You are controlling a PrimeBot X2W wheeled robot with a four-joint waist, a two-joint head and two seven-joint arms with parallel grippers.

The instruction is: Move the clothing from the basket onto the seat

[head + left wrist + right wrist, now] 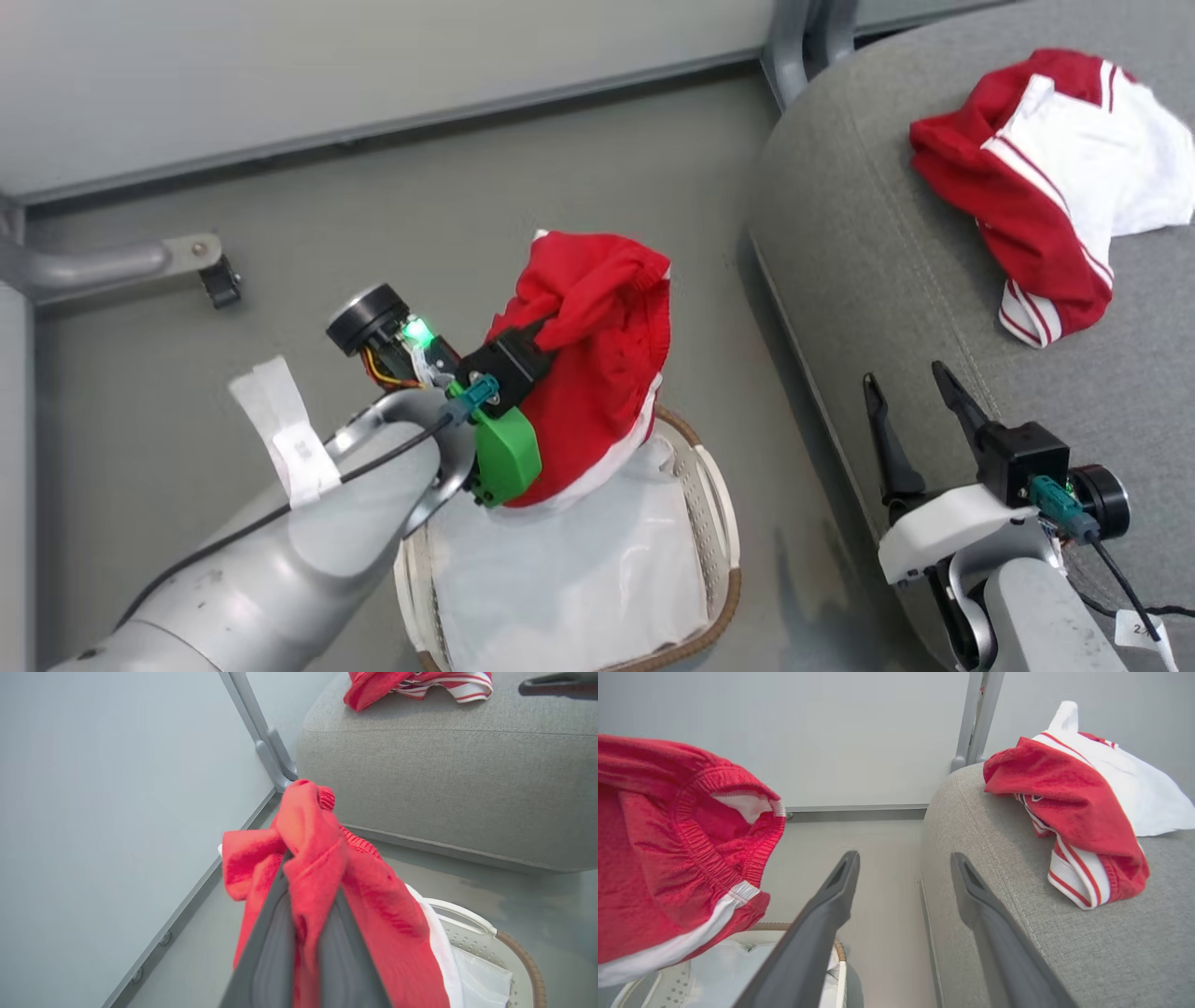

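My left gripper [549,329] is shut on a red garment [597,373] with a white hem and holds it up above the far end of the basket [724,560]. In the left wrist view its dark fingers [275,933] pinch a bunched fold of that garment [387,914]. A red-and-white striped garment [1036,187] lies crumpled on the grey seat [887,261]. My right gripper [906,375] is open and holds nothing, over the seat's near left edge. The basket's white cloth liner [579,560] lies bare.
The basket stands on grey floor just left of the seat. A grey metal frame leg [121,261] with a black foot lies at the far left. An upright metal post [794,37] rises by the seat's far corner, against a pale wall.
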